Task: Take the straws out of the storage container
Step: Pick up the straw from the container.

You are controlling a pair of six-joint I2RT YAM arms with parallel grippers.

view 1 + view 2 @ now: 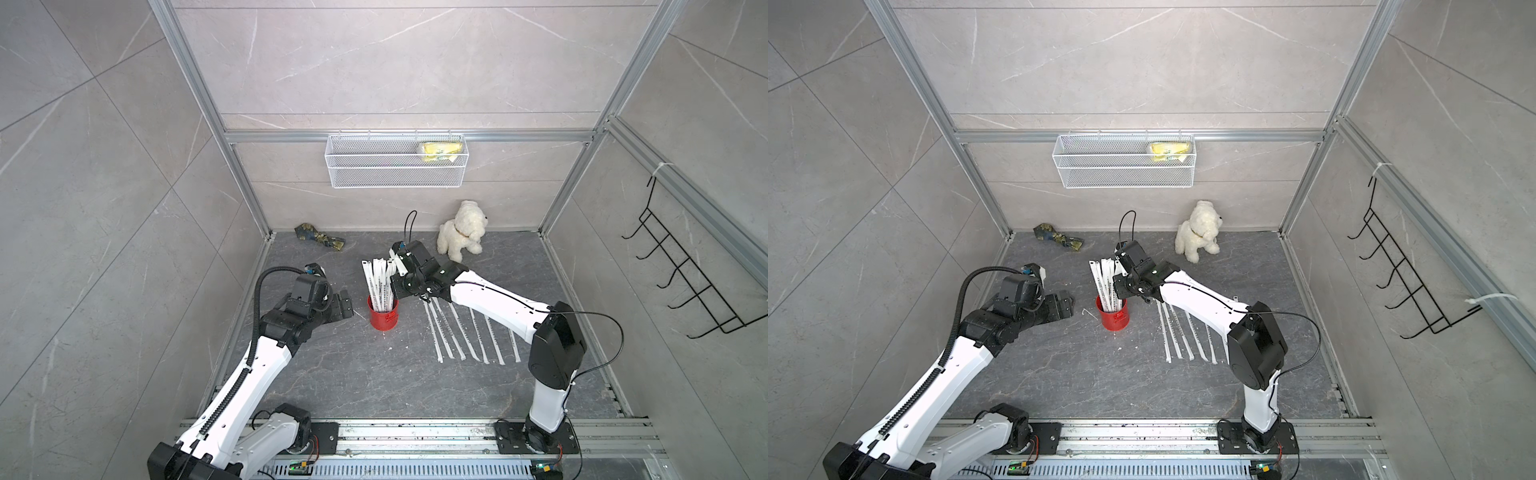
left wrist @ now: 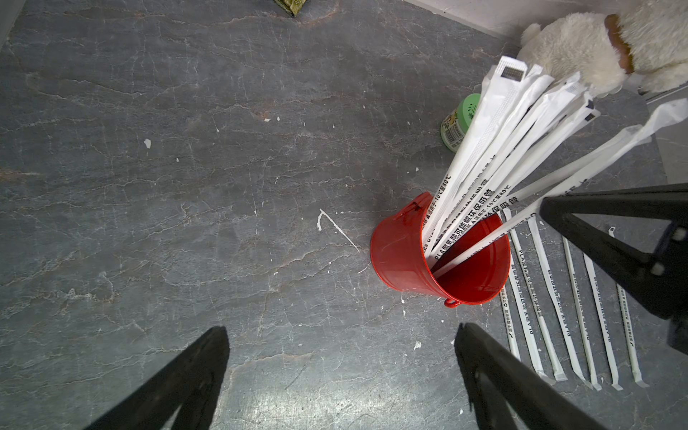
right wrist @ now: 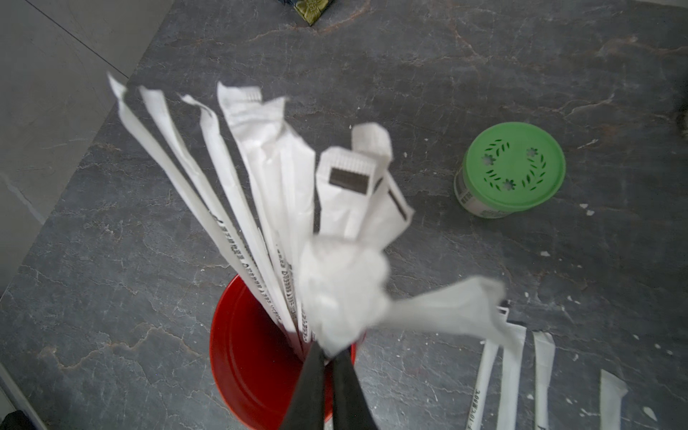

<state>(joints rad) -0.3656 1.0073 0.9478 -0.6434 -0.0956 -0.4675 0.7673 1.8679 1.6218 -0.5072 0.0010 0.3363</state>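
Observation:
The storage container, a red can (image 1: 383, 312) (image 1: 1113, 316) (image 2: 402, 253) (image 3: 242, 353), stands mid-table with a bunch of white wrapped straws (image 1: 379, 278) (image 1: 1106, 282) (image 2: 495, 149) (image 3: 242, 193) fanning out of it. Several more straws (image 1: 469, 332) (image 1: 1183, 332) (image 2: 551, 309) (image 3: 510, 372) lie side by side on the table to its right. My right gripper (image 1: 394, 286) (image 1: 1120, 286) (image 3: 329, 348) hovers over the can's rim, shut on the crumpled top of one straw whose lower end is still inside the can. My left gripper (image 1: 345, 305) (image 1: 1065, 305) (image 2: 340, 335) is open and holds nothing, just left of the can.
A green-lidded jar (image 3: 510, 175) (image 2: 459, 123) stands behind the can. A white plush dog (image 1: 461, 230) sits at the back right, a patterned cloth (image 1: 320, 239) at the back left. A wire mesh basket (image 1: 374, 174) hangs on the back wall, a black hook rack (image 1: 685, 274) on the right wall.

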